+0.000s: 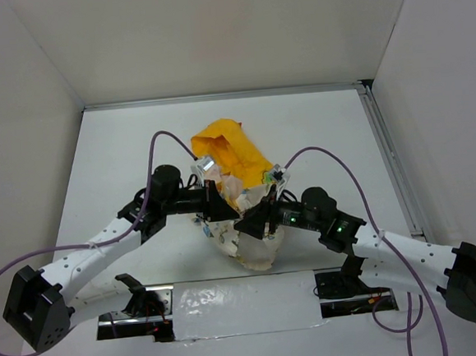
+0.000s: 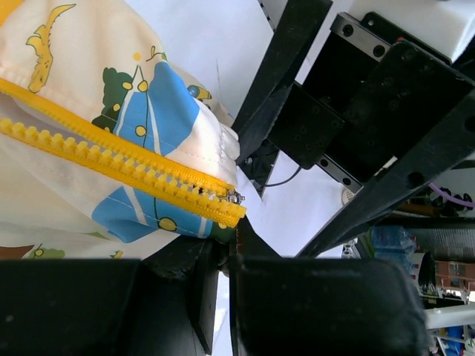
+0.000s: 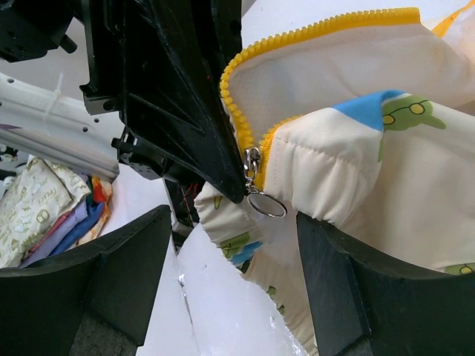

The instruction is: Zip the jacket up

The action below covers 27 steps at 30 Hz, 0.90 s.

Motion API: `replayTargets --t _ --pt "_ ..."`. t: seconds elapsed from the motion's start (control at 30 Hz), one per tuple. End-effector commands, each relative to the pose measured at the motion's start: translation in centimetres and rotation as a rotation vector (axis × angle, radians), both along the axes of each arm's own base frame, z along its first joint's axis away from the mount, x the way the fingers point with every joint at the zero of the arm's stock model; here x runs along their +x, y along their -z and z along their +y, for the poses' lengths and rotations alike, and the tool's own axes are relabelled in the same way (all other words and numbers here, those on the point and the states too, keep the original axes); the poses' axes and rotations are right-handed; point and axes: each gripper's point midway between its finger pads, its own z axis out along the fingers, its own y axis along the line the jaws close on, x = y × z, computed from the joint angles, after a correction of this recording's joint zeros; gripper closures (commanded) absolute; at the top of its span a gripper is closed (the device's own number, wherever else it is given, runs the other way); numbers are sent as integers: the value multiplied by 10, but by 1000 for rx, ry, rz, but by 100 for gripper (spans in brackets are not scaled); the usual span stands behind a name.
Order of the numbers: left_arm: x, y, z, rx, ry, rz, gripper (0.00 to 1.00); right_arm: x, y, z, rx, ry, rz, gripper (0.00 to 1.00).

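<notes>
The jacket (image 1: 256,244) lies mid-table, cream with cartoon figures, its yellow-orange hood (image 1: 223,150) toward the back. My left gripper (image 1: 218,206) is shut on the jacket's bottom hem just under the end of the yellow zipper (image 2: 111,152); its fingers (image 2: 256,245) pinch the fabric there. The slider (image 2: 234,197) sits at the zipper's bottom end, and the teeth above it are apart. My right gripper (image 3: 234,222) is open, its jaws wide on either side of the slider's ring pull (image 3: 267,205) and not touching it. It also shows in the top view (image 1: 256,223).
The left gripper's black finger (image 3: 185,111) stands right beside the slider. A shiny taped strip (image 1: 239,297) runs along the near table edge. A metal rail (image 1: 389,158) lines the right side. A heap of folded cloths (image 3: 44,215) lies off to the side.
</notes>
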Motion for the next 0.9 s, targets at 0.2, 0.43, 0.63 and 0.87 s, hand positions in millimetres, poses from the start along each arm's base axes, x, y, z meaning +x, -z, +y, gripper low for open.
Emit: replayTargets --t 0.2,0.43,0.63,0.87 --pt "-8 -31 0 -108 68 -89 100 8 -28 1 100 20 -69 27" --pt "-4 -21 -1 -88 52 -62 100 8 -43 5 119 -5 -111 60" --pt "3 -18 0 -73 16 -62 100 6 -40 5 96 -10 -76 83" --pt "4 -12 2 -56 -1 -63 100 12 -40 5 65 30 17 100"
